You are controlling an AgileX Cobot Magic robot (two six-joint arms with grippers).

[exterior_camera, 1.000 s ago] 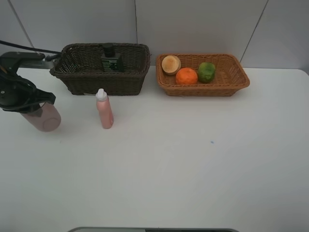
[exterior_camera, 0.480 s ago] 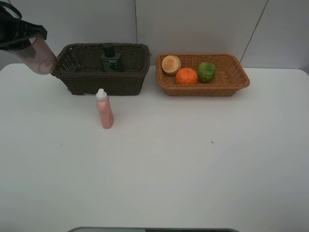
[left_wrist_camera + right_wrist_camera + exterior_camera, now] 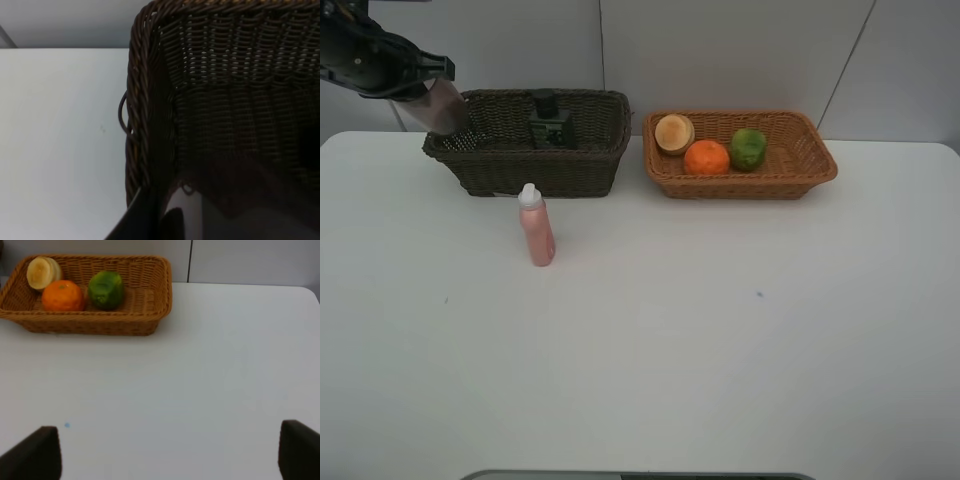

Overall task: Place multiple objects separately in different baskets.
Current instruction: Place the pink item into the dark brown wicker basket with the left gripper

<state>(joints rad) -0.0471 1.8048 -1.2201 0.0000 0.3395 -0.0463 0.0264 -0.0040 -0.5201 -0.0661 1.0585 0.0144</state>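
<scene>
Overhead, the left gripper point(image 3: 420, 85) clamps the translucent mauve cup point(image 3: 442, 108) above the dark brown basket's point(image 3: 520, 170) left end; the right gripper point(image 3: 170, 450) is spread wide; the dark green bottle's point(image 3: 551, 128) label is unreadable.

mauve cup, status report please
Left gripper jaws shut on mauve cup, over left end of dark basket. Right gripper jaws open, empty. Pink bottle standing clear.

Tan basket point(image 3: 150, 315) is sitting on white table point(image 3: 210, 380), w/ pale peach-like fruit point(image 3: 42, 272), orange point(image 3: 62, 295) & green fruit point(image 3: 105, 289) lying side by side inside. R gripper point(image 3: 166, 452) is holding its dark fingers point(image 3: 35, 455) wide apart above the table.
</scene>
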